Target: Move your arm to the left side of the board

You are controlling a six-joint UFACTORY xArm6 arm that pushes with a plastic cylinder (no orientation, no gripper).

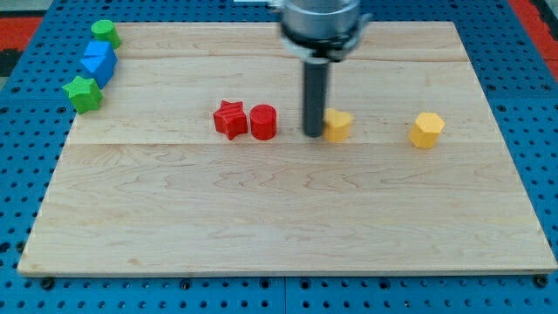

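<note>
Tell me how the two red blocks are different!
The red star block has points, while the red cylinder block is round with a flat top. The star sits toward the view's left; the cylinder sits toward the view's right, nearer my tip. Both are red, close together, and lie mid-board.

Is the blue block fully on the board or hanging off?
Partly off: the blue block overlaps the wooden board's left edge, between two green blocks.

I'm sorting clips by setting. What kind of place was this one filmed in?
Probably a robotics lab bench, not a home or a shop. A bare wooden board lies on blue perforated matting, small coloured blocks like the red star are scattered on it, and my tip rests beside a yellow block.
</note>
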